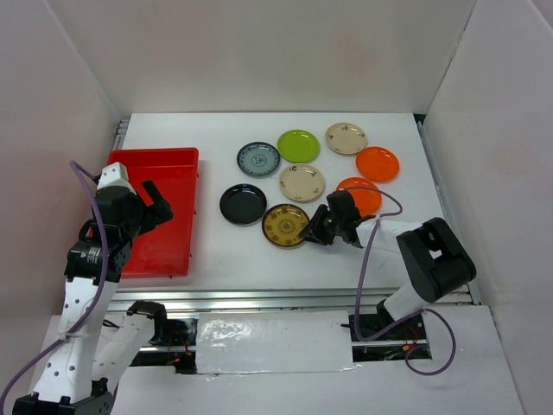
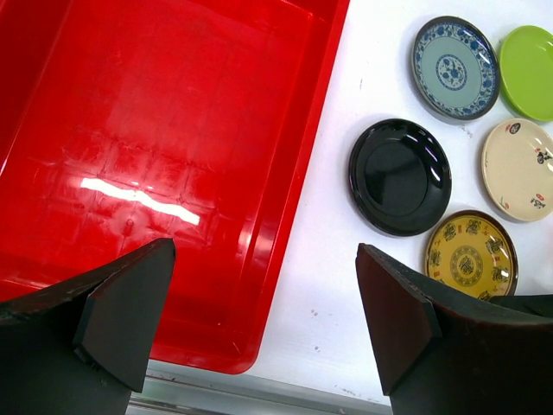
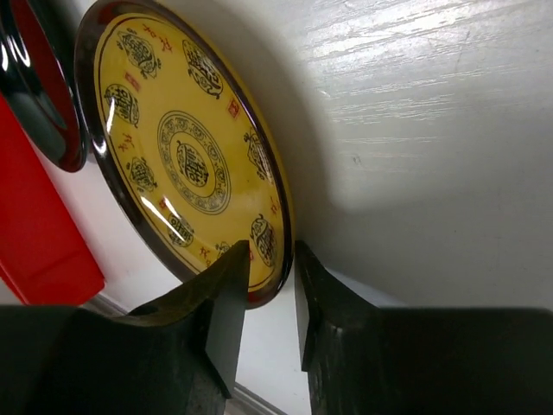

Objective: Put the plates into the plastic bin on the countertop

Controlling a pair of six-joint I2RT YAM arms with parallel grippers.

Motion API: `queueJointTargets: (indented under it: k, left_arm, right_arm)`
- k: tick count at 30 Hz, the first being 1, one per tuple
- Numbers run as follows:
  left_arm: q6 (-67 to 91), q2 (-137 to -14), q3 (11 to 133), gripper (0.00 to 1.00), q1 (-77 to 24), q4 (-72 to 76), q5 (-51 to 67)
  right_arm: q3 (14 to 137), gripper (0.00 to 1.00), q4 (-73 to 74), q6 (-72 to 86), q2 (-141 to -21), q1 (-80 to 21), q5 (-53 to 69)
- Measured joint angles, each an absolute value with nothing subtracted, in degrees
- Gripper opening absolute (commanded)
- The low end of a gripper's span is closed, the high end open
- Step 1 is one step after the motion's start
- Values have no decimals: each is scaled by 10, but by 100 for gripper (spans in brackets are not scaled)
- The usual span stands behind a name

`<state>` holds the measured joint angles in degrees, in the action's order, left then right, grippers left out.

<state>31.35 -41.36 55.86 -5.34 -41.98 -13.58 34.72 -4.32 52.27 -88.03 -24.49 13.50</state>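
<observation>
Your right arm (image 1: 432, 255) was folded at the elbow, its forearm stretched leftward and its wrist carried low over the surface (image 1: 242, 259). The right jaws were drawn in narrow on the near-right rim of the brown-and-gold plate (image 3: 181, 164), one finger (image 3: 226, 303) on its patterned face and the other under its edge.

Your left arm (image 1: 108, 225) stood upright at the near left and bent over the red bin (image 2: 190, 104). The left jaws were spread wide with nothing in them; one finger (image 2: 130, 311) hung above the bin's near end, the other also above the bin.

All eight plates lay on the surface to the right of the bin. The black plate (image 1: 243, 204) sat just beside the gripped one. Behind them were the blue-grey plate (image 1: 258, 159), the lime green plate (image 1: 298, 145) and a cream plate (image 1: 302, 182). A second cream plate (image 1: 346, 138) and an orange plate (image 1: 378, 163) lay farther right. Your right wrist partly hid another orange plate (image 1: 363, 192).

A strip of bare surface ran between the bin's right wall and the black plate. A wider band lay between the gripped plate and the metal rail (image 1: 259, 298) along the near edge. White walls (image 1: 276, 52) closed the other three sides.
</observation>
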Motion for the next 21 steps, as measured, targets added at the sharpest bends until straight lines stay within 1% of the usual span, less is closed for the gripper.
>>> queueJointTargets:
  k: [2, 3, 4, 5, 6, 7, 10, 13, 17, 21]
  left_arm:
    - [314, -414, 559, 99, -54, -420, -135]
    - [314, -414, 559, 99, -54, -420, -135]
    - [314, -414, 559, 99, -54, -420, -133]
    - [313, -415, 559, 99, -54, -419, -132]
    - [313, -416, 559, 99, -54, -419, -131]
    - [313, -417, 559, 99, -54, -419, -130]
    - [312, -423, 559, 99, -54, -419, -116]
    - [306, -435, 559, 99, -54, -415, -71]
    - [304, -463, 554, 99, -55, -378, 46]
    - [317, -520, 542, 99, -64, -310, 174]
  right_arm:
    - [347, 25, -48, 528, -886, -244, 136]
    - [347, 22, -50, 531, -887, -243, 137]
    - [346, 15, -53, 536, -888, -241, 138]
    - [343, 11, -60, 540, -888, -239, 138]
    - [340, 4, -65, 546, -888, -236, 138]
    - [336, 0, -75, 553, -886, -233, 140]
    - [317, 0, -75, 565, -859, -233, 124]
    - [310, 0, -29, 567, -790, -248, 75]
    - [329, 0, 47, 559, -669, -305, 3]
    - [385, 0, 97, 531, -624, -341, -7]
